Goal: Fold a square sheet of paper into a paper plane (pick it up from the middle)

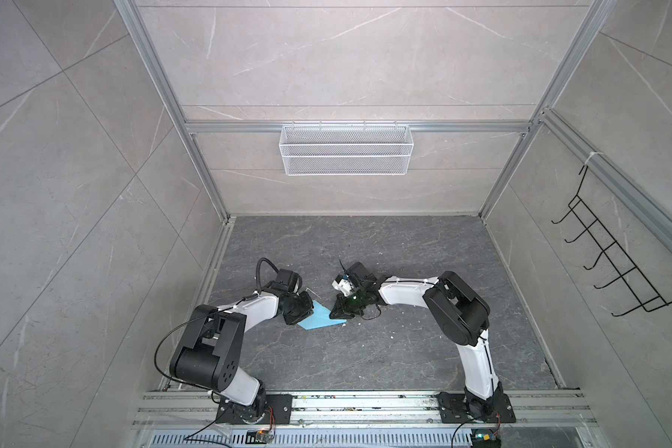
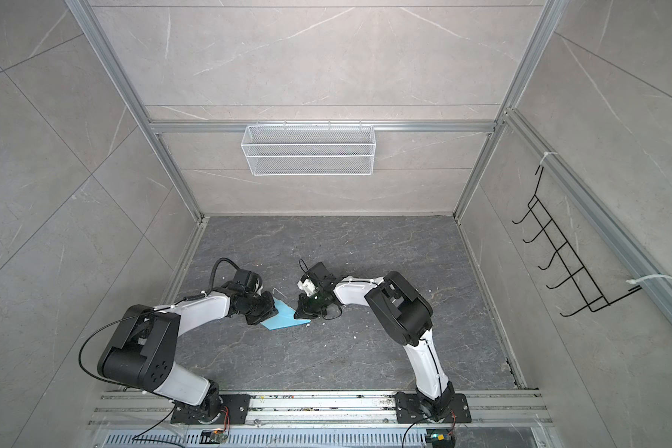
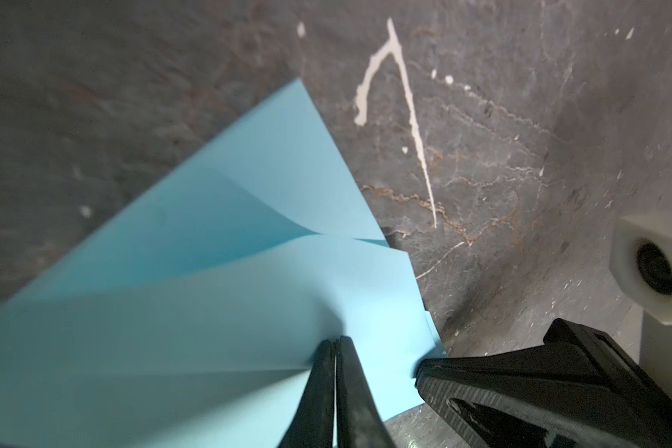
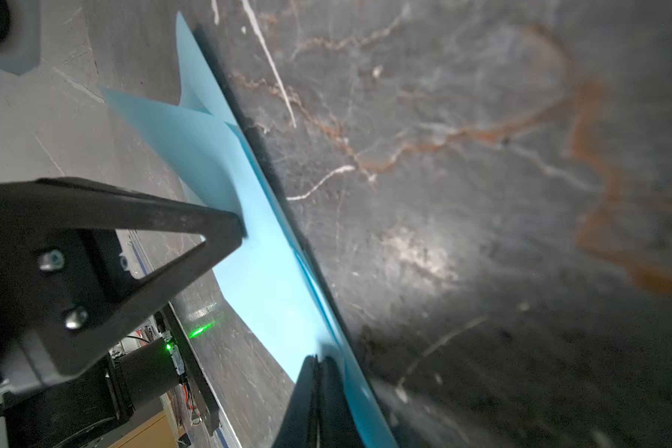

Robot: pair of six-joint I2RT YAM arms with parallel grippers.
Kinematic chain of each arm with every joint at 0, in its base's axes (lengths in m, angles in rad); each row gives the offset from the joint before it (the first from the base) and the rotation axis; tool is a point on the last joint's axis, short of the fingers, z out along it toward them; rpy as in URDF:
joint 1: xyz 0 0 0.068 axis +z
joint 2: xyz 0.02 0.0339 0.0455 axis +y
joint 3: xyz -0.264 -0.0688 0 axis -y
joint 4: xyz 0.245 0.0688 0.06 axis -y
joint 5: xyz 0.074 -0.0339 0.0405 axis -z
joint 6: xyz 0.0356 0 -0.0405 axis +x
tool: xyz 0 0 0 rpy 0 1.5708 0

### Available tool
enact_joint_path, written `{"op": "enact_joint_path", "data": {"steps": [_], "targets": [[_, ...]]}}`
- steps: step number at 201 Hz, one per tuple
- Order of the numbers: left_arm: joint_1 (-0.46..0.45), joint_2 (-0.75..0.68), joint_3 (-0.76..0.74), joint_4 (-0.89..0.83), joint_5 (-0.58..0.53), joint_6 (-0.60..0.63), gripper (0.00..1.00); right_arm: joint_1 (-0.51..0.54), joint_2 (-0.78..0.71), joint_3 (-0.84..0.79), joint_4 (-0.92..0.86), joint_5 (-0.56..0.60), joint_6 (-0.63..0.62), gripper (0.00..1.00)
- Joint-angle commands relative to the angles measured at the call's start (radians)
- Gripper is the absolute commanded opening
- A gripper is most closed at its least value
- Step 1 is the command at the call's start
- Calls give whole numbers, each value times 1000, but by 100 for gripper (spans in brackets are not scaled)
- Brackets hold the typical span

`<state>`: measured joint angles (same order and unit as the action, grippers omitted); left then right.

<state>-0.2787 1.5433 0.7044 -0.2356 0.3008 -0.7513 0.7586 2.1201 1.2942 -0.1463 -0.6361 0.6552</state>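
Note:
The light-blue square sheet of paper [image 1: 319,320] [image 2: 284,320] lies partly folded at the middle of the dark table, with flaps lifting and a point toward the right. My left gripper [image 1: 301,310] [image 3: 334,341] sits over its left part. Its jaws are shut on a ridge of the sheet [image 3: 210,271], and creases run out from the tips. My right gripper [image 1: 337,312] [image 4: 319,358] is shut. Its tips rest on the paper [image 4: 264,271] near the pointed right end. No finished paper plane shows.
A white wire basket [image 1: 346,149] hangs on the back wall and a black hook rack [image 1: 617,263] on the right wall. Aluminium rails [image 1: 365,405] carry both arm bases along the front edge. White flecks and streaks [image 3: 400,97] mark the table.

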Motion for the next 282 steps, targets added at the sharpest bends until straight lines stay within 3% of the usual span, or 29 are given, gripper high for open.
{"op": "enact_joint_path", "data": {"steps": [1, 92, 175, 213, 251, 282], "targets": [[53, 8, -23, -72, -33, 43, 10, -7, 63, -23, -138, 89, -14, 8], [191, 21, -8, -125, -55, 128, 10, -7, 62, -23, -142, 89, -14, 8], [270, -8, -32, -139, -66, 110, 10, -8, 64, -13, -152, 90, -17, 8], [280, -81, -15, -190, -106, 117, 11, -7, 66, -8, -154, 89, -17, 8], [273, -170, 27, -219, -33, 142, 12, -7, 66, -6, -151, 90, -16, 8], [179, -240, 27, -201, 5, 101, 14, -7, 66, -5, -152, 89, -14, 9]]}}
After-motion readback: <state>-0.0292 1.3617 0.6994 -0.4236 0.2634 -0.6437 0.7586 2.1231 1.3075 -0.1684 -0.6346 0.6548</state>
